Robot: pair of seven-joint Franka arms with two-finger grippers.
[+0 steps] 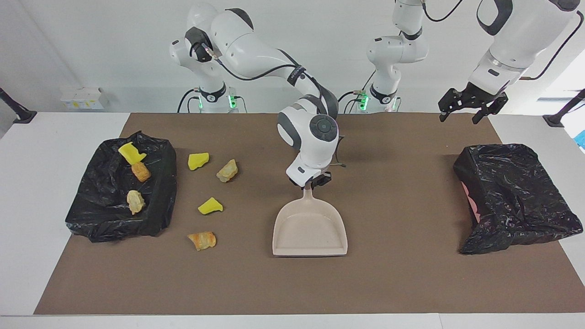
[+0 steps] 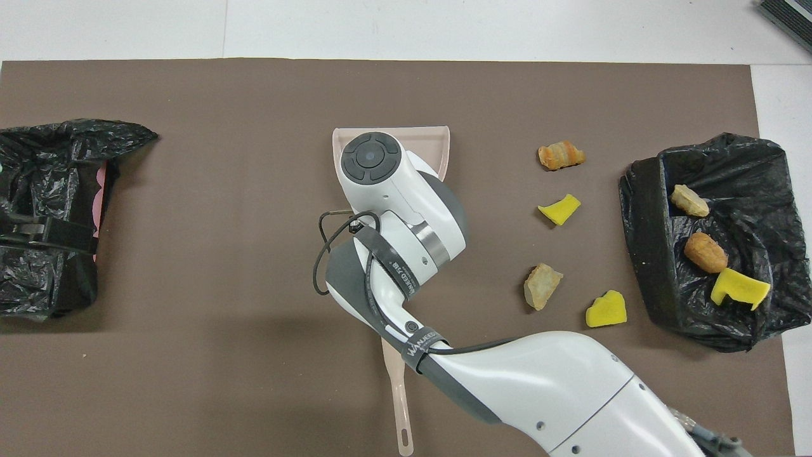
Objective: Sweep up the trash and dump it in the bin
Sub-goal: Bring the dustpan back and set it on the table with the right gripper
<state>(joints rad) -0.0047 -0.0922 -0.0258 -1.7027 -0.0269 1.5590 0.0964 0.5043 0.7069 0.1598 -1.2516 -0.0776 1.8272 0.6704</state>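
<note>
Your right gripper (image 1: 310,183) sits at the middle of the table (image 1: 402,283), its jaws pinching the handle of the beige dustpan (image 1: 310,228). The dustpan lies flat on the brown mat (image 1: 402,192) with its open mouth pointing away from the robots, and its pan holds nothing.

In the overhead view the right arm covers most of the dustpan, and you see only the pan's outer edge. The brush (image 2: 400,412) lies on the mat nearer to the robots than the dustpan, its handle end poking out from under the arm.

Your left gripper (image 1: 466,107) waits in the air over the edge of the mat at the left arm's end of the table, jaws spread and holding nothing. Just below it lies a crumpled black bag (image 1: 514,196) with a bit of pink showing at its side.

The trash is at the right arm's end of the table. Four pieces (image 1: 210,206) lie loose on the mat, two yellow and two tan-orange, well apart from the dustpan. Three more pieces (image 1: 136,202) rest on the bin (image 1: 151,214), which is lined with black plastic.
</note>
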